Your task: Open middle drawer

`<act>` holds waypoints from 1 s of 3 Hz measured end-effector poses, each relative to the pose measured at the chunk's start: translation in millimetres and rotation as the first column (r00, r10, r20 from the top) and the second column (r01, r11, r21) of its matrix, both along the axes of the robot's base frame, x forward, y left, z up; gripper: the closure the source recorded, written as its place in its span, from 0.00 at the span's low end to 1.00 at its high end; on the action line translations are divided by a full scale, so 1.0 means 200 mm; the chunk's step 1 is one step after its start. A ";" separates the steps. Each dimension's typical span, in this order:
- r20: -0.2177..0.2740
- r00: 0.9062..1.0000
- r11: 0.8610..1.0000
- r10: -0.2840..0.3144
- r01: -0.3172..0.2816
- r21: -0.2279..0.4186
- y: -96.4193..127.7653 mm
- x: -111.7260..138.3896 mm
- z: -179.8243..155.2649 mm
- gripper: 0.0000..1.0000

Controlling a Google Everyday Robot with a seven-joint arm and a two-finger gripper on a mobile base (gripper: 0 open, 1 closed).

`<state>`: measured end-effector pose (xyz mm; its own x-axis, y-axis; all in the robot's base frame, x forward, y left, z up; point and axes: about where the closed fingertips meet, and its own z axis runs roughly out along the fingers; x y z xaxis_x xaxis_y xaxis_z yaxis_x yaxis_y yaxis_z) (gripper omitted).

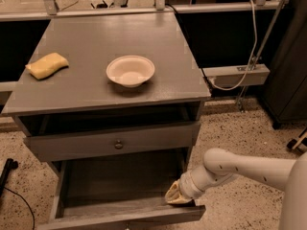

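The grey cabinet [96, 47] has a dark slot under its top. Below that sits the middle drawer [72, 146], a long flat grey front with a small round brass knob [118, 144], roughly flush with the frame. Beneath it the bottom drawer [120, 213] is pulled far out and its inside is bare. My gripper [176, 196], with yellowish fingertips on a white arm [240, 169], rests at the inner right front corner of that bottom drawer, well below and right of the knob.
On the cabinet top lie a white bowl [130, 71] and a yellow sponge [47, 65]. A black cable [14, 195] runs over the speckled floor at left. A metal rail [235, 74] and a dark cabinet [288, 80] stand at right.
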<state>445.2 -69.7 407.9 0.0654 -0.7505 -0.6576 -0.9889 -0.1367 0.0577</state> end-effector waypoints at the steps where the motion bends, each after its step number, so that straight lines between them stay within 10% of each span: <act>1: -0.024 1.000 1.000 0.015 -0.015 0.004 0.02 -0.03 0.00 1.00; 3: 0.011 1.000 0.995 -0.017 0.016 0.097 0.09 0.09 0.12 1.00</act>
<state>462.8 -51.6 432.7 0.0615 -0.6842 -0.7267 -0.9916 -0.1249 0.0337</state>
